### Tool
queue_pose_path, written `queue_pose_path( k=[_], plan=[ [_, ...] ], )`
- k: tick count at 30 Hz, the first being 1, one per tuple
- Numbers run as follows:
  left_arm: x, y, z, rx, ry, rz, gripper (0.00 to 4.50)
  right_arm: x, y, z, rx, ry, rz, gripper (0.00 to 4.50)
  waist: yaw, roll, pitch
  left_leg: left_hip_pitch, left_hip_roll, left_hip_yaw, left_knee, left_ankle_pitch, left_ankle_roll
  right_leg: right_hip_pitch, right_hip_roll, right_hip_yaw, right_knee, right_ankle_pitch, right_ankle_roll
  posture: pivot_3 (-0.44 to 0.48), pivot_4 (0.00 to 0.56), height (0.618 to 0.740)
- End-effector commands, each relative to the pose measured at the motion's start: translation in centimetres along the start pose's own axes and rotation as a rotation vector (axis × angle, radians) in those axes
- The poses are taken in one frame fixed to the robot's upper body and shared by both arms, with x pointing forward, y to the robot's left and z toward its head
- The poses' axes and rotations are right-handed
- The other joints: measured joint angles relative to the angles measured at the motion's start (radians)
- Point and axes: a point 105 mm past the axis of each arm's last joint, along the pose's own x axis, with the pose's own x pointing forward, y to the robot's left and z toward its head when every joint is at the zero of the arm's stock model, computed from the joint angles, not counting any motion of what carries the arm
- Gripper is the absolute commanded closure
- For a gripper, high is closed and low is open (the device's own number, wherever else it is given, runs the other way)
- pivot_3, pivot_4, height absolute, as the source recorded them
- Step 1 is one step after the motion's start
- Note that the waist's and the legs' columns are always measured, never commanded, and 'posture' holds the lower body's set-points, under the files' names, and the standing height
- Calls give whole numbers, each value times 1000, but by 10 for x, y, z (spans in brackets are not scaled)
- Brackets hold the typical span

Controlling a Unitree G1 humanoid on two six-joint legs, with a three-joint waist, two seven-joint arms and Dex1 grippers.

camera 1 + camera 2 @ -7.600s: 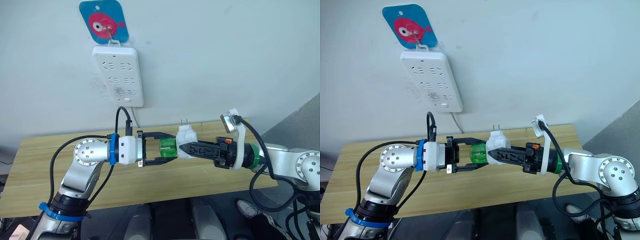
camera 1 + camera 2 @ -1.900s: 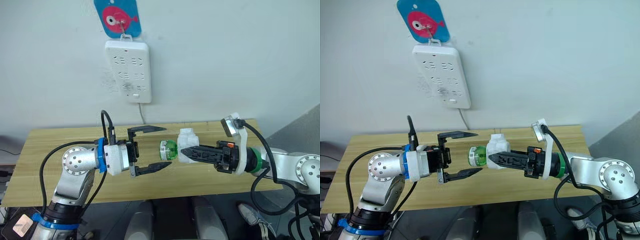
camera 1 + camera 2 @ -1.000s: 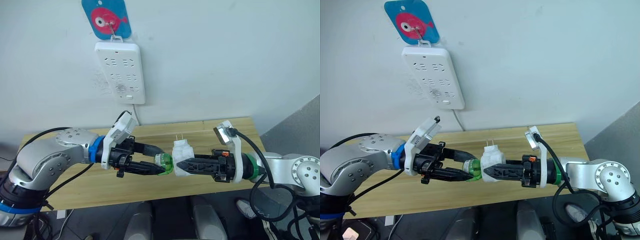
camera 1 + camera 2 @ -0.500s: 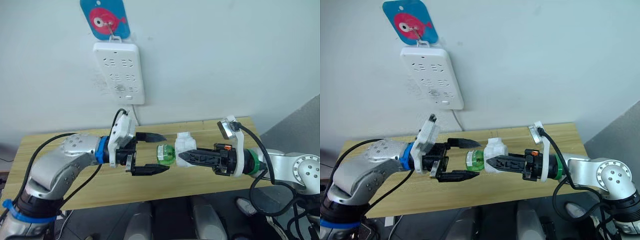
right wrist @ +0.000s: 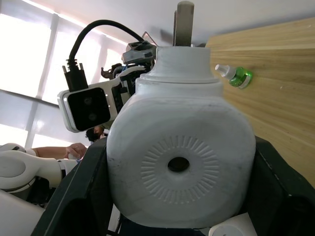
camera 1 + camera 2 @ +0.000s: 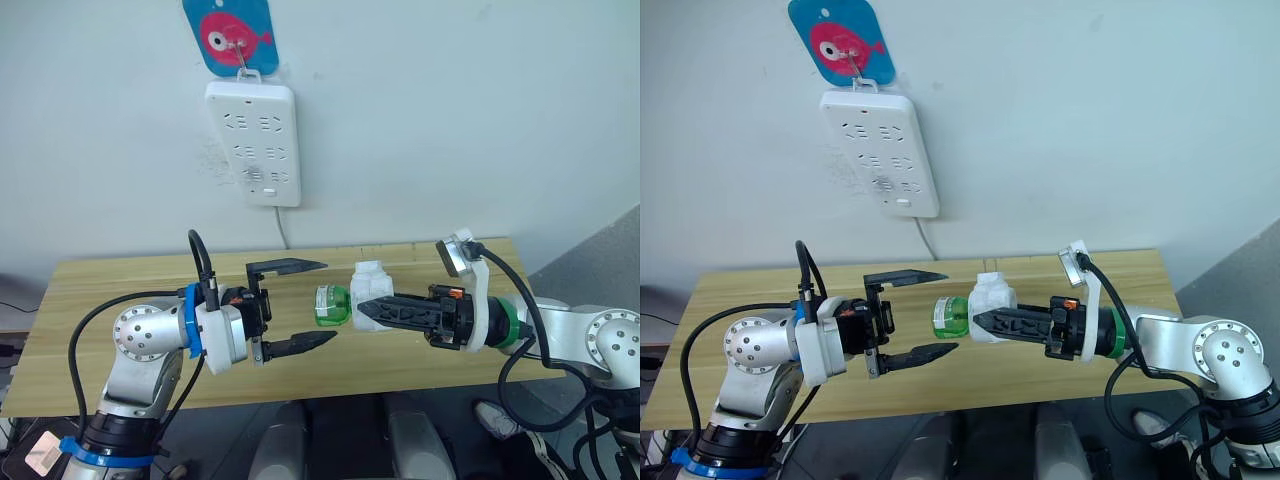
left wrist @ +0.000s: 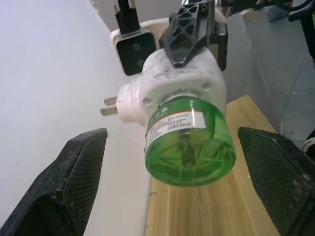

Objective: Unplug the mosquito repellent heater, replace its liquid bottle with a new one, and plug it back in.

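Heater (image 6: 372, 291) in right gripper (image 6: 362, 311)

Count: one mosquito repellent heater (image 6: 372, 292), centre frame. Two green liquid bottles: one fitted bottle (image 6: 330, 306) at the heater's left, one loose bottle (image 5: 236, 75) on the table. One power strip (image 6: 254, 143), upper left. One fish hook plate (image 6: 231, 35). One wooden table (image 6: 110, 288).

Bottle label (image 7: 173, 119) print too small to read
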Motion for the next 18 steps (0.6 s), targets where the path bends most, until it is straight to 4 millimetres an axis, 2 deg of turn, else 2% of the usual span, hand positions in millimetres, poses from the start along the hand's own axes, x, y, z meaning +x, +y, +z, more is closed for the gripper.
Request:
queue_pose_path(
  k=[1,5,10,12,14,16,18],
  plan=[
    [6,-1,4,-2,-13,-5,895,0,12,7,-28,-31,46,1466,0,0,0,0,0,0,0,0,0,0,1,0,0,0,0,-92,292,740],
    [7,3,-2,-4,14,12,2113,1,13,7,-30,-35,52,1466,0,0,0,0,-1,0,0,0,0,0,1,0,1,0,0,-93,291,740],
    [12,12,4,-8,-7,10,2215,1,14,7,-32,-34,55,1466,-1,0,0,0,-1,0,1,0,0,0,2,0,1,0,0,-92,290,740],
    [14,8,9,-76,-13,-70,2215,0,14,6,-33,-31,55,1466,-1,0,0,0,-1,0,1,0,0,0,2,0,1,0,0,-90,290,740],
    [16,1,10,-278,45,-195,2215,-1,14,4,-34,-19,53,1466,-3,0,0,0,-1,-1,0,0,0,0,2,-1,1,0,0,-85,290,740],
    [17,11,14,-665,94,-193,2215,-2,14,1,-31,-1,54,1466,-2,0,0,0,-1,-2,0,0,0,0,3,-2,2,0,0,-78,288,740],
    [15,17,21,-874,113,-224,2215,-2,14,-2,-29,12,56,1466,-3,0,0,1,-1,-3,1,0,0,0,3,-1,2,0,0,-77,289,740]
  ],
)
